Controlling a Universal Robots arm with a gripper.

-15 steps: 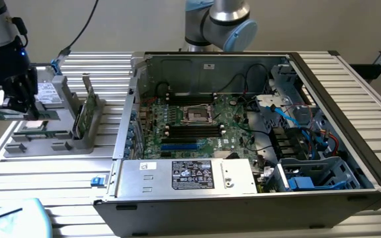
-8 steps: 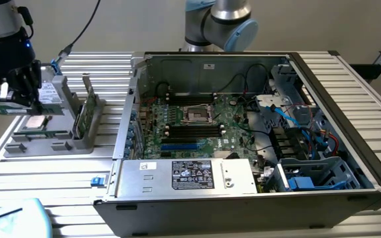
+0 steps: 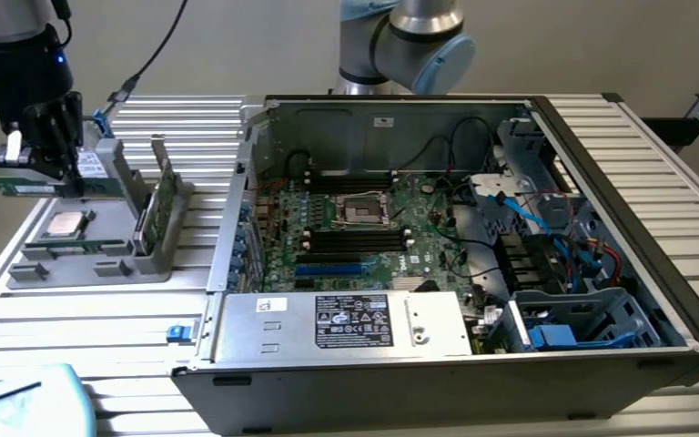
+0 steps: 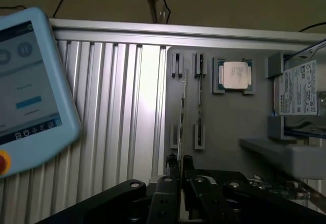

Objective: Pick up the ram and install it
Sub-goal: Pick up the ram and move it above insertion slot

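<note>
Black gripper (image 4: 180,164), clamped on a long flat green ram stick (image 3: 22,188), hangs straight down above a grey tray (image 3: 83,264); stick level, pointing to the exterior view's left.

Ribbed aluminium table (image 3: 143,337), with long parallel slats and bare metal between the items.

In the exterior view:
- Open black computer case (image 3: 447,401) stands on the table from centre out to 3 o'clock, its open side facing up.
- Grey holder tray (image 3: 83,269) lies flat at 9 o'clock, just beside the case.
- Small blue clip (image 3: 179,332) at 8 o'clock, near the case's corner.
- Pale blue touchscreen pendant (image 3: 28,401) at 7 o'clock, at the table's edge.
</note>
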